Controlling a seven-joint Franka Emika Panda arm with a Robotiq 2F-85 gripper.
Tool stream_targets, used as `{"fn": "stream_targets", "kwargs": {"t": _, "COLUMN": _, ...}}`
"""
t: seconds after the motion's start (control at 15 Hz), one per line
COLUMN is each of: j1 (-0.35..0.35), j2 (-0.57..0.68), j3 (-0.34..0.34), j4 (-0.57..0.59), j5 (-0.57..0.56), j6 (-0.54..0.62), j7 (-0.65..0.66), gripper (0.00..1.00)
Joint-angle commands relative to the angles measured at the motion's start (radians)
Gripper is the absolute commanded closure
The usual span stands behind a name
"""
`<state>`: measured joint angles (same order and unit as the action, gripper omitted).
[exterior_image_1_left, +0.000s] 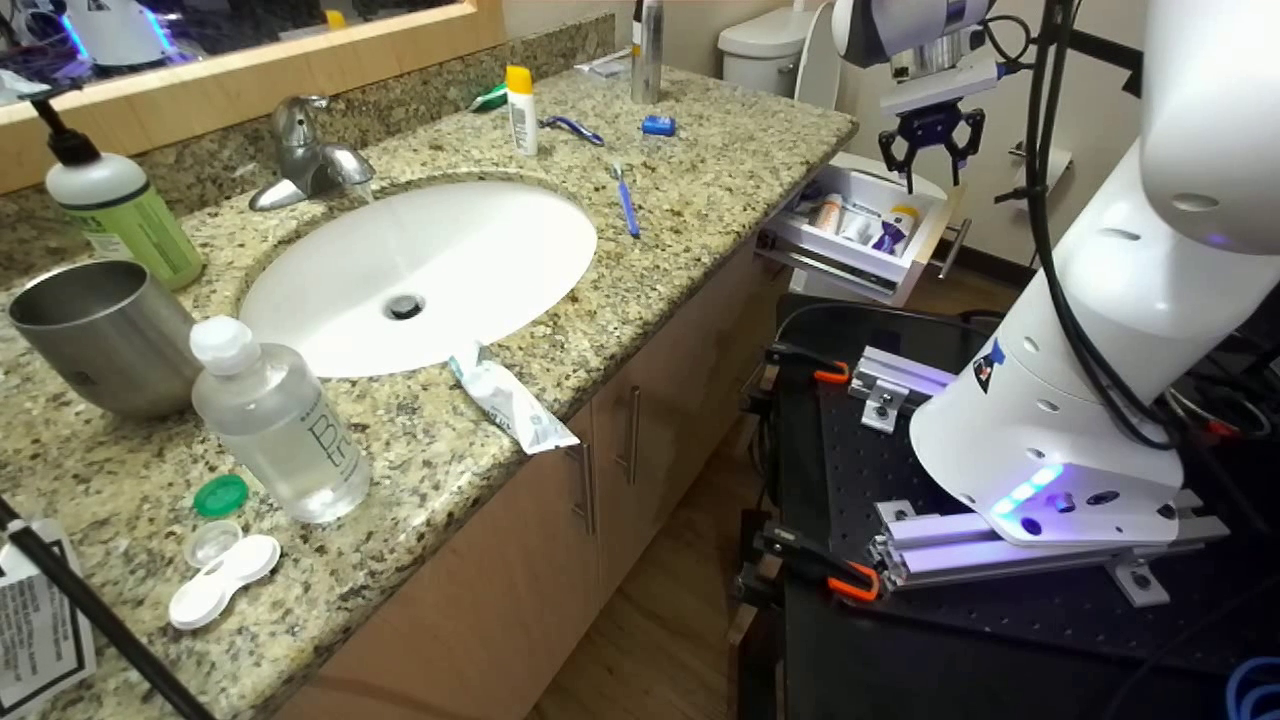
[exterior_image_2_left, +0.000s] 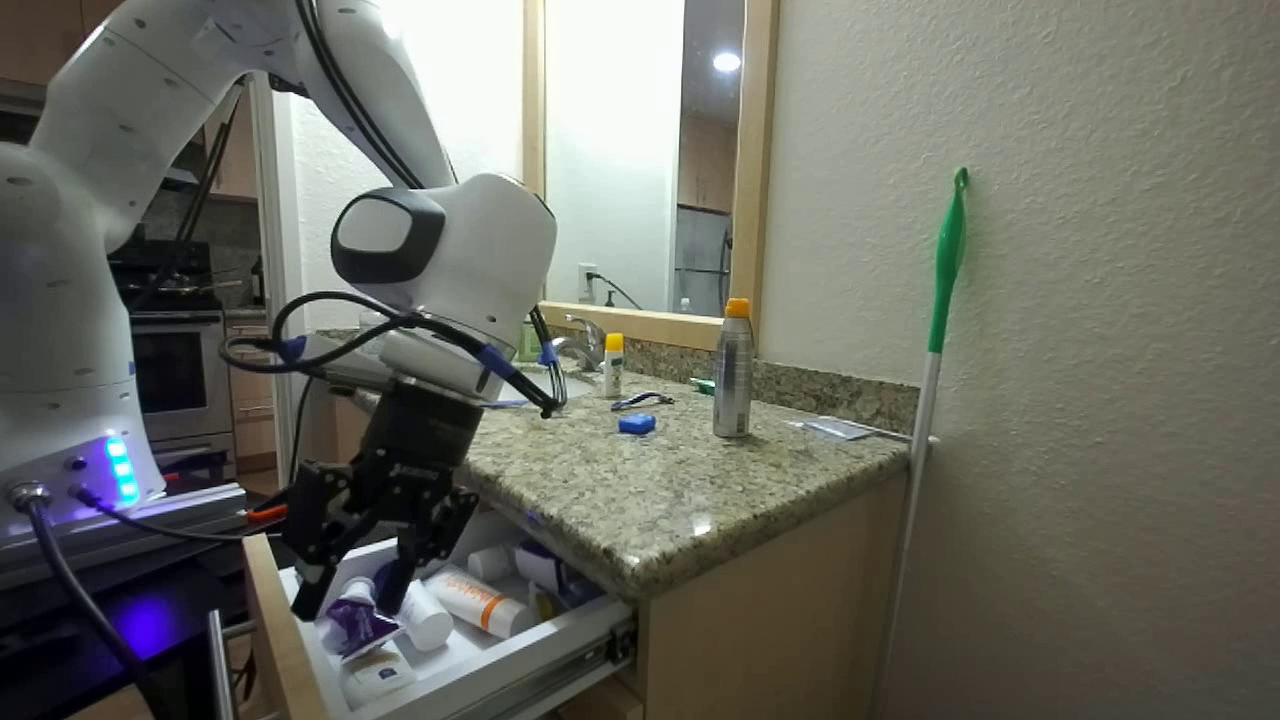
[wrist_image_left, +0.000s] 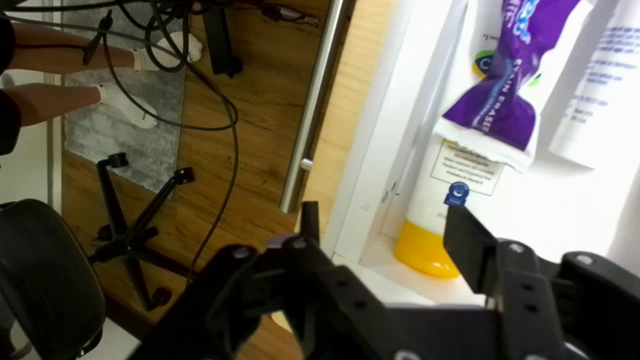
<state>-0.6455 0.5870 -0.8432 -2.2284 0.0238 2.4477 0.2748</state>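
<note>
Jaws parted fairly wide and holding nothing, the gripper (wrist_image_left: 386, 235) hangs over the pulled-out drawer (wrist_image_left: 377, 140). Just beyond it in the wrist view, a purple tube (wrist_image_left: 497, 105) lies across a yellow-capped white tube (wrist_image_left: 440, 197); another tube (wrist_image_left: 595, 107) lies to their right. In an exterior view, a silver can (exterior_image_2_left: 733, 385) and small blue box (exterior_image_2_left: 637, 424) sit on the counter (exterior_image_2_left: 600, 500), farther right.

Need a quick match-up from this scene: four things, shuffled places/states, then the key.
1. gripper
2. purple tube
3. blue toothbrush
4. drawer

A. lying on a yellow-capped container
B. pulled out
C. jaws apart, holding nothing
D. on the counter beside the sink

Pairs: 1-C, 2-A, 3-D, 4-B
</note>
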Motion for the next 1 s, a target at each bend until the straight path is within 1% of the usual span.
{"fn": "stream_targets", "kwargs": {"t": 0.0, "j1": -0.022, "j2": -0.024, "j3": 0.025, "j4": 0.011, "j5": 0.027, "j6": -0.054, "j7": -0.002, "gripper": 0.05}}
{"fn": "stream_targets", "kwargs": {"t": 0.07, "j1": -0.009, "j2": -0.010, "j3": 0.013, "j4": 0.007, "j5": 0.009, "j6": -0.026, "j7": 0.006, "gripper": 0.22}}
{"fn": "stream_targets", "kwargs": {"t": 0.2, "j1": -0.009, "j2": -0.010, "j3": 0.014, "j4": 0.007, "j5": 0.013, "j6": -0.029, "j7": 0.008, "gripper": 0.07}}
{"fn": "stream_targets", "kwargs": {"t": 0.33, "j1": -0.009, "j2": -0.010, "j3": 0.014, "j4": 0.007, "j5": 0.013, "j6": -0.031, "j7": 0.008, "gripper": 0.01}}
{"fn": "stream_targets", "kwargs": {"t": 0.53, "j1": -0.030, "j2": 0.063, "j3": 0.063, "j4": 0.069, "j5": 0.076, "j6": -0.034, "j7": 0.086, "gripper": 0.00}}
{"fn": "stream_targets", "kwargs": {"t": 0.73, "j1": -0.028, "j2": 0.114, "j3": 0.090, "j4": 0.109, "j5": 0.103, "j6": -0.036, "j7": 0.141, "gripper": 0.00}}
{"fn": "stream_targets", "kwargs": {"t": 0.87, "j1": -0.019, "j2": 0.136, "j3": 0.091, "j4": 0.123, "j5": 0.098, "j6": -0.042, "j7": 0.162, "gripper": 0.00}}
{"fn": "stream_targets", "kwargs": {"t": 0.93, "j1": -0.003, "j2": 0.106, "j3": 0.079, "j4": 0.092, "j5": 0.087, "j6": -0.029, "j7": 0.154, "gripper": 0.00}}
